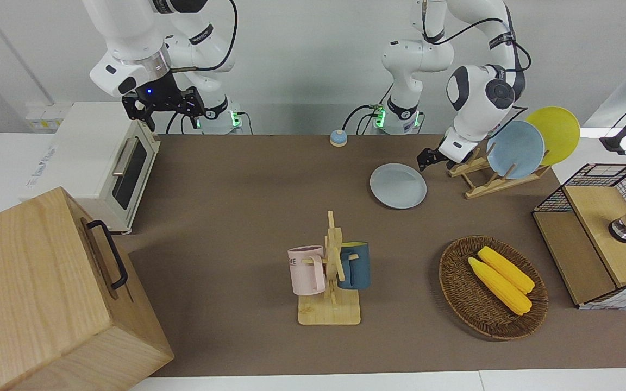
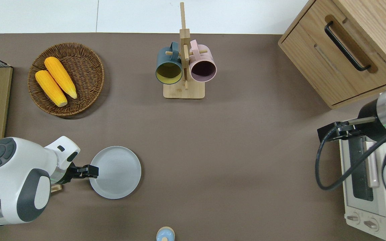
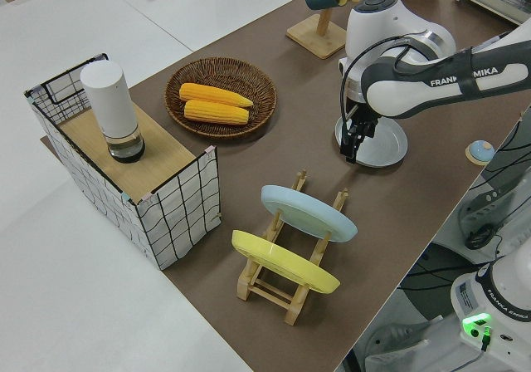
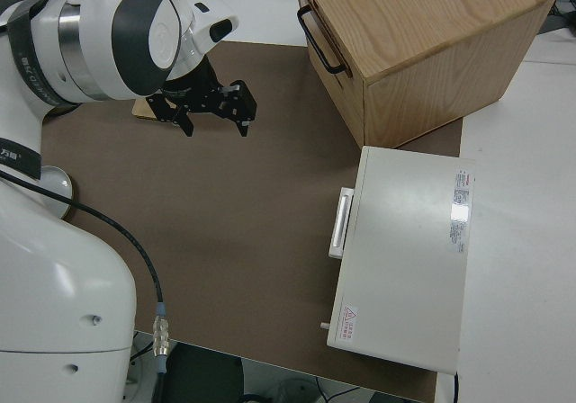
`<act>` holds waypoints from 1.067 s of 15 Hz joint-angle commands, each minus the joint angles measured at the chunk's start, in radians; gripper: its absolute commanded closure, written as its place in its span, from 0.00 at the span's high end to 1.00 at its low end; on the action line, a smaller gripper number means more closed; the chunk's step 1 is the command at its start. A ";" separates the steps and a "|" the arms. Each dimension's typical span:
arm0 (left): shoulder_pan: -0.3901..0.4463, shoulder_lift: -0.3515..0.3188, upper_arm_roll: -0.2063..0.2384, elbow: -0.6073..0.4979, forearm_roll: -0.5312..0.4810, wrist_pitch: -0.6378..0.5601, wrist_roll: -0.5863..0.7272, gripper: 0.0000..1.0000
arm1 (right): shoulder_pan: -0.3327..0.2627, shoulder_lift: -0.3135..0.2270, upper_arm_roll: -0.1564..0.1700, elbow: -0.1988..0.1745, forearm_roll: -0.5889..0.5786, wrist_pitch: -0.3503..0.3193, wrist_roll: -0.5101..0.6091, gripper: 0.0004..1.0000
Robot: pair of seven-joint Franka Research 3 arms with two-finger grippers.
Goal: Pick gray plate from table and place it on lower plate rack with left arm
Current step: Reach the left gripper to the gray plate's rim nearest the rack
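I see my left pincer [image 2: 94, 171] at the gray plate's [image 2: 116, 172] nine o'clock rim on the table [image 2: 233, 160]; it is open, not gripping.

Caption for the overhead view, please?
Left gripper at the rim of the gray plate on the table; right arm parked.

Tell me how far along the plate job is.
Done: nothing yet. The gray plate lies flat on the table. In hand: the left gripper is low at the plate's rim on the rack's side; no grasp shows. Left: grip the plate, lift it and slot it into the rack, which holds a blue plate and a yellow plate in its upper slots. The right arm is parked.
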 commanded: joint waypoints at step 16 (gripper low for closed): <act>-0.006 0.093 -0.025 -0.013 -0.016 0.118 -0.154 0.25 | -0.026 -0.002 0.023 0.010 -0.007 -0.014 0.013 0.98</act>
